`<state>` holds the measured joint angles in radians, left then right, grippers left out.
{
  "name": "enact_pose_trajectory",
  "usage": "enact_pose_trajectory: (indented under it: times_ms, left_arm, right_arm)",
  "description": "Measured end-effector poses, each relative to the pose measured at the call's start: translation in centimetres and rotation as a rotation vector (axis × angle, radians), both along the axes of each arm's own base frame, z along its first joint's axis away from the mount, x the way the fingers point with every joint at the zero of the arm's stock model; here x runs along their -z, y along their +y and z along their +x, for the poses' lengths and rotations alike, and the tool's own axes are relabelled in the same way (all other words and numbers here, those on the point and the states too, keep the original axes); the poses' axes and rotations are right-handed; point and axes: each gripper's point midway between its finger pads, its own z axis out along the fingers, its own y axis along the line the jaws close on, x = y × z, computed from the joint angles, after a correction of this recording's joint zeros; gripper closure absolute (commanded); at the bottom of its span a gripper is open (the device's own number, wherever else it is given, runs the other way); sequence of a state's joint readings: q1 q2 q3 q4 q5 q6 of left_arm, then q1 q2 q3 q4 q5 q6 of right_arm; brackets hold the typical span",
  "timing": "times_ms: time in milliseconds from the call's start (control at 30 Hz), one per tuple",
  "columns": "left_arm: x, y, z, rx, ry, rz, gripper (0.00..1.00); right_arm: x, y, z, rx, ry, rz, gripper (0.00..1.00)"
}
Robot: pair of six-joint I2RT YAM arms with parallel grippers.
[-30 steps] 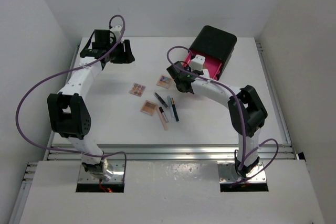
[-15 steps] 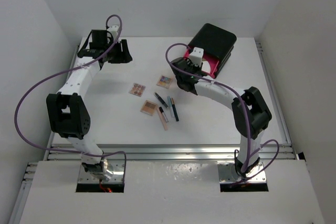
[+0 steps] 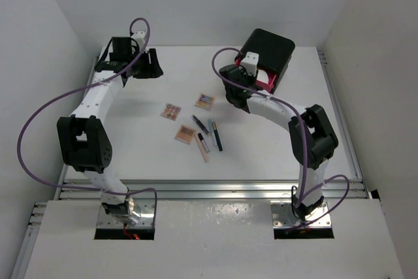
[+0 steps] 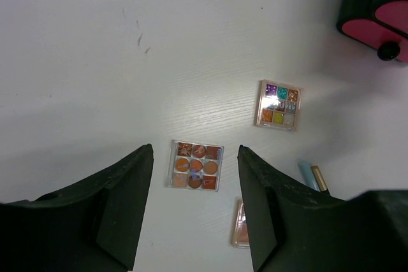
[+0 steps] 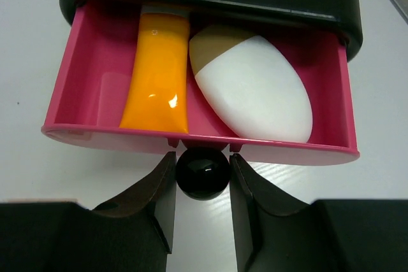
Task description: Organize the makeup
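The right gripper [image 5: 202, 160] pinches the black knob [image 5: 203, 175] of the open pink drawer [image 5: 89, 68] at the counter's [image 4: 127, 62] 1 o'clock. Inside, the white puff [image 5: 255, 90] lies at 3 o'clock of an orange tube [image 5: 156, 71]. The left gripper [image 4: 194, 151] hangs half-open and empty above a brown palette [image 4: 195, 165], with pencils [image 3: 210, 134] mid-counter.

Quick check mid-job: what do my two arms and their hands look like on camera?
Left arm and right arm match: white links, chunky black joint housings, and a purple cable looping loosely along each. Left hand and right hand each have two matte black fingers tapering toward the tips. No markings visible.
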<state>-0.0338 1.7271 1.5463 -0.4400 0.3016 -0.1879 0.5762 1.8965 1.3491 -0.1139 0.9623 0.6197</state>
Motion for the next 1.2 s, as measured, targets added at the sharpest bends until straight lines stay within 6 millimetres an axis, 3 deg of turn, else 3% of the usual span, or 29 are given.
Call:
enact_pose_trajectory:
  times_ms: [567,633,867,1067,1200]
  left_arm:
    - [0.4,0.4,0.1,-0.003,0.007,0.000,0.39]
    - [0.4,0.4,0.1,-0.003,0.008,0.000,0.39]
    - [0.5,0.4,0.1,-0.001,0.009,0.003,0.35]
    - [0.5,0.4,0.2,0.004,0.006,0.009,0.34]
    - [0.8,0.4,0.1,0.005,0.009,0.011,0.34]
  right_arm:
    - [0.0,-3.1,5.6,0.048,-0.050,0.054,0.98]
    - [-0.1,-3.3,6.0,0.047,-0.055,0.063,0.93]
    - [0.0,-3.5,6.2,0.046,-0.055,0.071,0.90]
    - [0.0,-3.6,6.2,0.047,-0.055,0.078,0.74]
    - [0.1,-3.6,6.4,0.043,-0.057,0.090,0.54]
